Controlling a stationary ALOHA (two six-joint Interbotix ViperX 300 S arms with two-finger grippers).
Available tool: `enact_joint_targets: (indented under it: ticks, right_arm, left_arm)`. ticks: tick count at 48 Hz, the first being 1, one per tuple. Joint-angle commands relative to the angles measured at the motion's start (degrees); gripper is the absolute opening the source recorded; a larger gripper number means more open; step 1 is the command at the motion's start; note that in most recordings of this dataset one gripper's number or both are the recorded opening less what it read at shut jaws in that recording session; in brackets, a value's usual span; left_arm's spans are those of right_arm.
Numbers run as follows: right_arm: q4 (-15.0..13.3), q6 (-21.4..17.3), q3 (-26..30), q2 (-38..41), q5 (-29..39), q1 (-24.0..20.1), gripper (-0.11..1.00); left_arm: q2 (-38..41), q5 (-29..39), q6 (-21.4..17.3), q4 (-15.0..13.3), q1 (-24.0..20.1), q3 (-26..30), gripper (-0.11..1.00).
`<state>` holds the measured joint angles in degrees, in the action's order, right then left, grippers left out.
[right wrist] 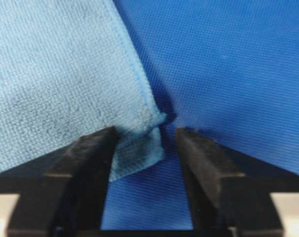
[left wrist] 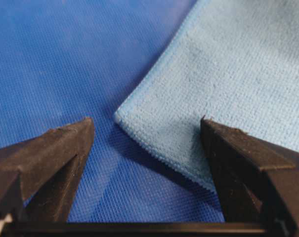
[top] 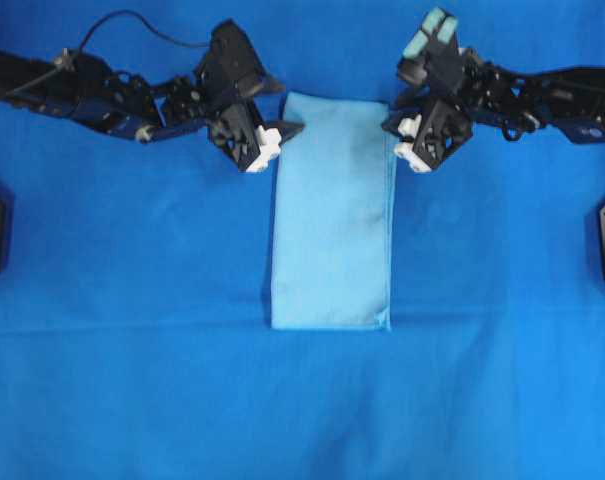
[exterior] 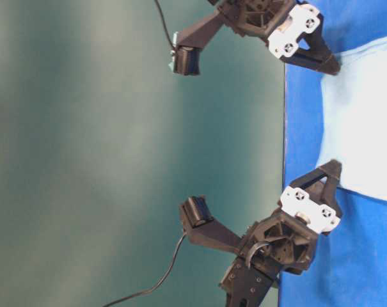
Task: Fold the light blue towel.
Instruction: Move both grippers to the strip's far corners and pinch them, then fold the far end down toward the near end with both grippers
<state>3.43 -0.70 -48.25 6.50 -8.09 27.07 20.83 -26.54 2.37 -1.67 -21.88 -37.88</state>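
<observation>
A deep blue cloth (top: 132, 380) is covering the whole table. Behind the table's edge, a plain green wall (exterior: 84, 160) is catching soft, even light.

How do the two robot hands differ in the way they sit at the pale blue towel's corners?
The left hand has its fingers spread wide, the light blue towel corner lying flat and untouched between them. The right hand has a narrower gap, and its corner is bunched up between the fingers. Both are at the towel's far corners, low over the dark blue table cloth.
</observation>
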Motion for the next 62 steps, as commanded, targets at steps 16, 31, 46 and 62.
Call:
enact_joint_targets:
  ticks: [16, 31, 46, 62]
  right_arm:
    - [-1.14, 0.35, 1.76, 1.23, -0.35, -0.53, 0.05]
    - [-0.88, -0.35, 0.79, -0.70, -0.18, -0.62, 0.05]
    - [-1.23, 0.18, -0.26, -7.91, 0.00, -0.53, 0.05]
    - [-1.23, -0.09, -0.35, -9.84, 2.55, -1.14, 0.05]
  left_arm:
    - [-0.09, -0.35, -0.79, 0.18, 1.49, 0.26, 0.11]
    - [-2.90, 1.58, -4.22, 0.18, 1.41, -0.44, 0.04]
    - [-9.05, 3.87, -7.47, 0.09, 1.05, -0.44, 0.04]
    - [-10.46, 5.98, -8.88, 0.18, 2.55, -0.97, 0.04]
